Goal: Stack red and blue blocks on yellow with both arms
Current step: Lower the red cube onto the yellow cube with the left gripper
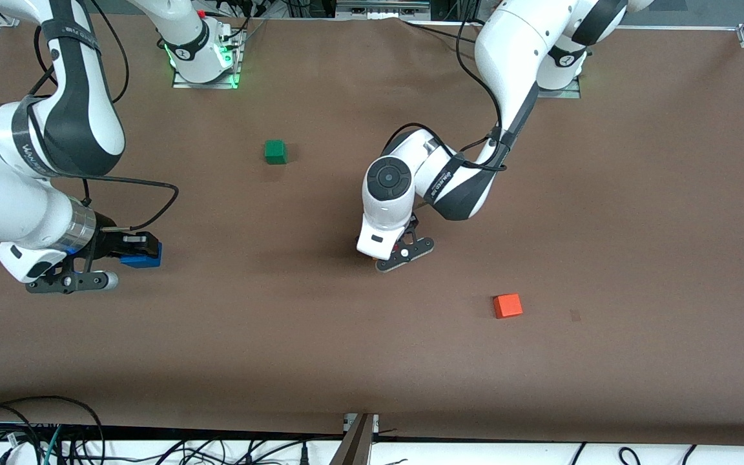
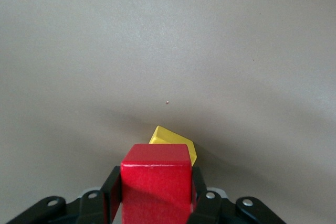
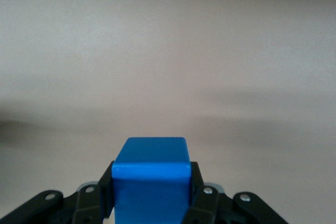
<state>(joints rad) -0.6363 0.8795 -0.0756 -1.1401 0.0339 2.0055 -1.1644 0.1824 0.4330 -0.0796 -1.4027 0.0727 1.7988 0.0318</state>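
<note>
Right gripper (image 1: 128, 248) at right arm's end of table, clamped on blue block (image 1: 142, 256), held high over bare brown table (image 1: 637, 194); same grip plain in right wrist view, fingers (image 3: 197, 192) tight on both flanks.

Green cube (image 1: 275, 152) untouched, up toward the bases.

Mid-table: left gripper (image 1: 402, 248) low, closed on red block (image 2: 156, 182). Yellow block (image 2: 173, 142) peeks out just under and past red, turned at an angle to it (contact or slight gap: cannot tell). Yellow hidden in front view.

Orange-red cube (image 1: 507, 305) alone, nearer the camera, toward left arm's end.

Progress, as judged: nothing stacked yet. Red nearly over yellow, not released. Blue lifted, waiting its turn.

Room: wide open table between the grippers, no obstacles on blue's path. All cubes well clear of edges.
</note>
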